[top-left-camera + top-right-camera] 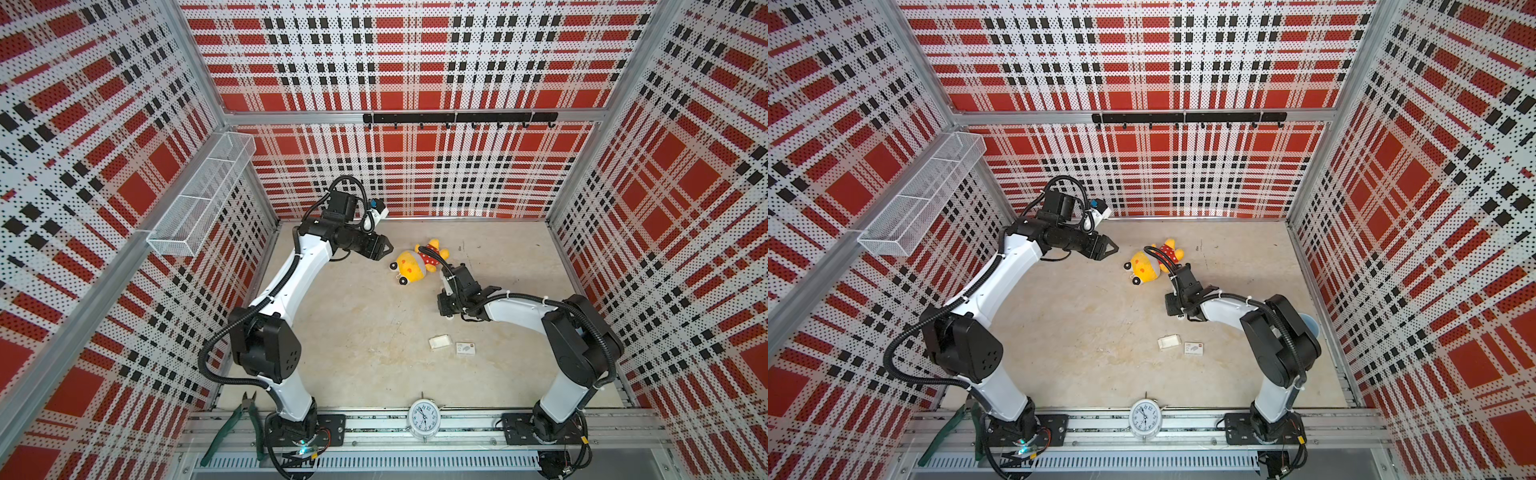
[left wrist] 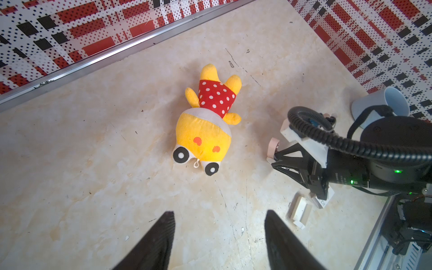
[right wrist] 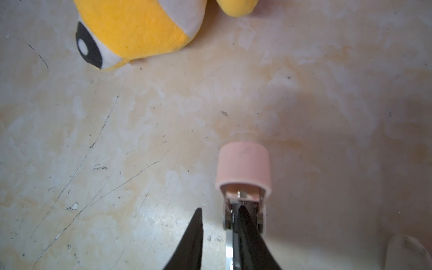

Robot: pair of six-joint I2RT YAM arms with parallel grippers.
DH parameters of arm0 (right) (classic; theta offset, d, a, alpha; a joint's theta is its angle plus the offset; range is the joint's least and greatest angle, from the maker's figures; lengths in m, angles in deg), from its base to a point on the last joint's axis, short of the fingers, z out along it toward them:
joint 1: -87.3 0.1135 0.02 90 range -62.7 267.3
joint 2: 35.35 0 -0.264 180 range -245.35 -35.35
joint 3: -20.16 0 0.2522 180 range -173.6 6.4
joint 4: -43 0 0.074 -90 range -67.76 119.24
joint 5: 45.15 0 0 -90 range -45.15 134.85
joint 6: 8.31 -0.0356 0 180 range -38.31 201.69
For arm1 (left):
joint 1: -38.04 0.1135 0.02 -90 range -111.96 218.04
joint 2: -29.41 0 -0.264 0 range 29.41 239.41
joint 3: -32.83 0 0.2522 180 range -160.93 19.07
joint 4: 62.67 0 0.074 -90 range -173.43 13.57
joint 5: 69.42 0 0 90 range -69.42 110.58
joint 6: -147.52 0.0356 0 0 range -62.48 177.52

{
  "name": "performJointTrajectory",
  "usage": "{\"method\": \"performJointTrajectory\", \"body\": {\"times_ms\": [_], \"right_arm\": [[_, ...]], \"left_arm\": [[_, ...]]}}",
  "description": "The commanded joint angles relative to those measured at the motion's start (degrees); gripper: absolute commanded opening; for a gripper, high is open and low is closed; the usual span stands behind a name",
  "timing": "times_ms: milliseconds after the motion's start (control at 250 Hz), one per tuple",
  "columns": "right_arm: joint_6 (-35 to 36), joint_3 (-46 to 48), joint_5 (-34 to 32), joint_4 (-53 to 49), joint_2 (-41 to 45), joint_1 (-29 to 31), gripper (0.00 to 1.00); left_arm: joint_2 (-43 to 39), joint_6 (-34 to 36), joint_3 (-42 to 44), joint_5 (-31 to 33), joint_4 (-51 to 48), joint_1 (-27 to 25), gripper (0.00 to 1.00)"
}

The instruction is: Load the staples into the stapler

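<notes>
The beige marbled surface (image 2: 93, 163) looks hard and smooth, faintly glossy, finely scratched. The yellow plush toy in a red dotted dress (image 2: 205, 131) is soft, napped cloth. The pink stapler (image 3: 244, 163) has a matt plastic shell over shiny bare metal. The small white printed box (image 1: 465, 348) looks like matt cardboard.

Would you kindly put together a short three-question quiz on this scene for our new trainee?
1. True or false: the left tool is gripping the yellow plush toy in red dotted cloth.
2. Which thing does one finger of the right tool reach into? A: green-handled cutting pliers; B: small pink plastic stapler; C: small white cardboard box.
3. Name what stands at the middle of the aluminium front rail.
Key: 1 false, the left tool hangs open and empty, apart from the toy. 2 B. 3 the round white alarm clock.
</notes>
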Motion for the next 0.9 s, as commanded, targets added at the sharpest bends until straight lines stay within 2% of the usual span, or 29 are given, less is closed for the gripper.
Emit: {"method": "performJointTrajectory", "body": {"times_ms": [0,624,656,896], "right_arm": [[0.6,1.2,0.0,0.5,0.6,-0.1,0.28],[0.7,2.6,0.6,-0.8,1.7,-0.1,0.27],[0.7,2.6,0.7,-0.9,1.8,-0.1,0.27],[0.7,3.6,0.7,-1.1,2.3,-0.1,0.27]], "left_arm": [[-1.7,0.4,-0.4,0.1,-0.3,-0.4,0.65],[-1.5,0.4,-0.9,0.1,-0.3,-0.3,0.65],[-1.4,0.3,-0.9,0.1,-0.3,-2.0,0.65],[-1.3,0.4,-1.1,0.3,-0.2,-2.3,0.64]]}}
